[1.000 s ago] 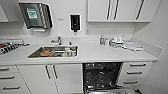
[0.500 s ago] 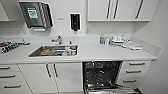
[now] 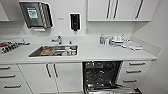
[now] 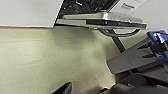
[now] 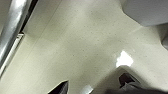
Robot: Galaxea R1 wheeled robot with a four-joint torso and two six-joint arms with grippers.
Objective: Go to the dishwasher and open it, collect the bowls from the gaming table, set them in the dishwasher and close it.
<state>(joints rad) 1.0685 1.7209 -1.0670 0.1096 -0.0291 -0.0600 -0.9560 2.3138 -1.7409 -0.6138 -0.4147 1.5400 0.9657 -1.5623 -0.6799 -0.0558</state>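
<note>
Dishwasher (image 3: 101, 75) sits open under my view, just right of the sink (image 3: 53, 50) and below the white counter. Dark interior, wire racks visible. From my left wrist its steel door (image 4: 105, 20) hangs lowered, roughly level above the floor.

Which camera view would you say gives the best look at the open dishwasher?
The head view: the dishwasher shows its dark interior and racks under the counter. The left wrist view catches its lowered door edge-on; the right wrist view shows mostly floor.

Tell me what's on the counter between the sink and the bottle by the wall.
Bare white worktop in the head view: nothing sits between the sink and the small bottle. The open dishwasher is directly below that stretch.
</note>
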